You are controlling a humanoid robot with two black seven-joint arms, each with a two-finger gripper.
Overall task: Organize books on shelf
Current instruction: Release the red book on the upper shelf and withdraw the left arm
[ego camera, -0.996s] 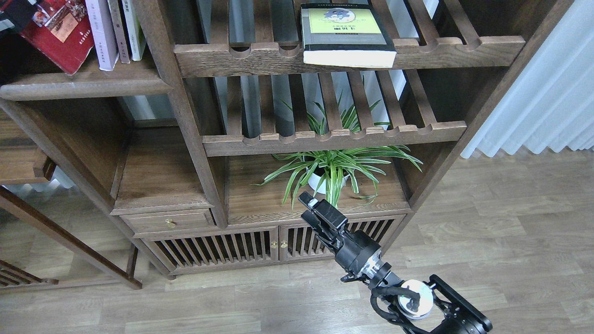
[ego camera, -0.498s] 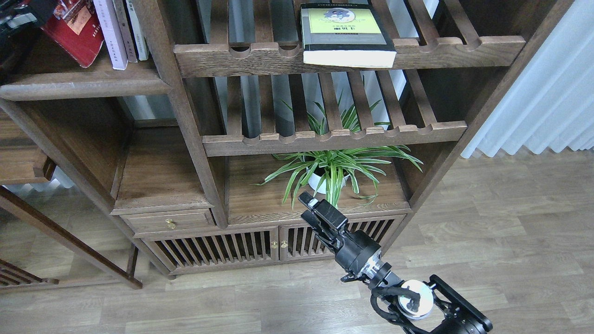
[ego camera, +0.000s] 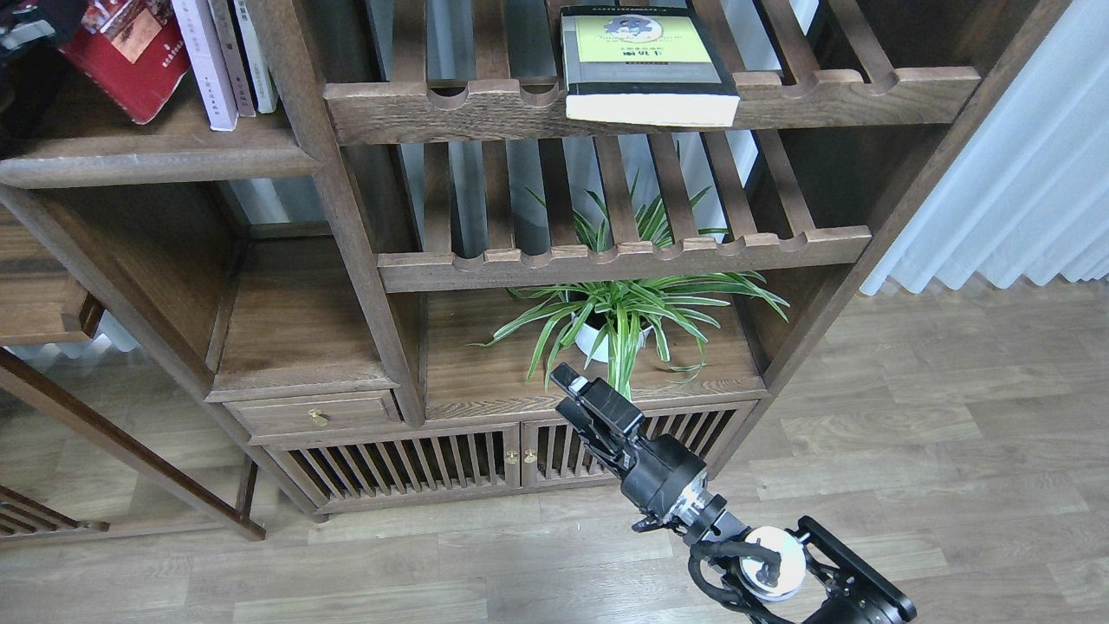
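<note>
Leaning against the upright books on the shelf (ego camera: pixel 156 152) at upper left, the red book (ego camera: pixel 130 65) tilted, its lower corner touching the solid dark board; just beside it to the right, the pale lavender-white book (ego camera: pixel 204 61) upright, then two thin pale spines (ego camera: pixel 245 54) pressed against the post; dark shape at the top-left corner, at the red book's upper edge, the left gripper (ego camera: pixel 24 30), mostly cut off by the view's edge, fingers not distinguishable, open or clenched impossible to tell; whether gripping the red book also impossible to tell. Lying flat on the upper slatted rack (ego camera: pixel 866 87), well apart from the others, the thick grey-black book (ego camera: pixel 645 65), yellow-green panel up, its page edge overhanging the notched front rail. Reaching up from lower right, the right gripper (ego camera: pixel 576 394), holding nothing, hanging in front of the cabinet doors (ego camera: pixel 416 468) and just below the spider plant (ego camera: pixel 624 316); fingers seen dark and foreshortened, so released or clenched not clear. Potted plant standing on the low board under the second slatted rack (ego camera: pixel 624 256); wood-plank floor (ego camera: pixel 910 451) and white curtain (ego camera: pixel 1022 173) at right.
</note>
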